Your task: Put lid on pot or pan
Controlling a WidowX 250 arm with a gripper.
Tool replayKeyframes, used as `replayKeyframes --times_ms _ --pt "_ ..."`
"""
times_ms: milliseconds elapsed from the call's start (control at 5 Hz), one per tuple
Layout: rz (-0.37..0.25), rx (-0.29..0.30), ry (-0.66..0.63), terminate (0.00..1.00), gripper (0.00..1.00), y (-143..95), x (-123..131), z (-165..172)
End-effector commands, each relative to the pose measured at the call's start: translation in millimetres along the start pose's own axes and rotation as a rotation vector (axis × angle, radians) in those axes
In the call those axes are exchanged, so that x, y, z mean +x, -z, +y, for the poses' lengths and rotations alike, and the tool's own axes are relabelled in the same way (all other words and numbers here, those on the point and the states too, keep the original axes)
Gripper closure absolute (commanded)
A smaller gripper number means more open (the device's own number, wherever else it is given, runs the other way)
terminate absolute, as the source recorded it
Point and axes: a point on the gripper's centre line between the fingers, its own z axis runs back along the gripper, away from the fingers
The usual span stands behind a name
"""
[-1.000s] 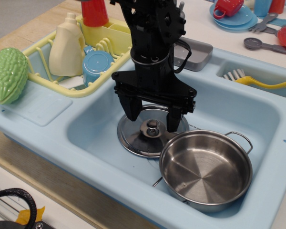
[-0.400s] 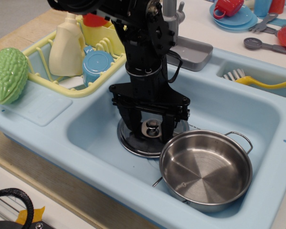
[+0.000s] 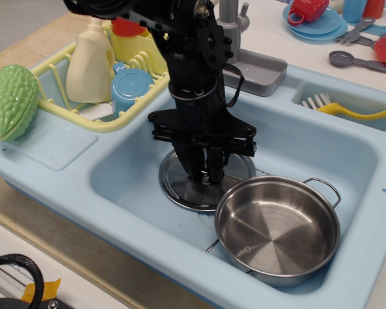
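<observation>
The gripper (image 3: 204,175) has just closed on the knob of the lid (image 3: 180,187), ready to lift it onto the pot (image 3: 278,230).

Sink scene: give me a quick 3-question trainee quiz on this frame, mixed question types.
1. True or false: the lid already covers the pot.
2. Multiple choice: the gripper is closed on A) a pot handle, B) the knob at the lid's centre, C) the green gourd.
3. Short answer: what lies in the small side compartment of the sink, at the upper right?

Key
1. False. The lid lies flat on the sink floor beside the pot, which is open and empty.
2. B. The fingers have come together over the lid's centre, hiding the knob.
3. A yellow-handled brush with white bristles.
</observation>
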Motion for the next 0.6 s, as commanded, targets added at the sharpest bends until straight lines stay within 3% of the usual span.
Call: replayKeyframes --times_ms 0,400 --pt "-0.047 0.035 0.023 0.00 1.00 -18 12 -2" --pt "-0.134 0.084 0.036 0.00 1.00 -51 21 -5"
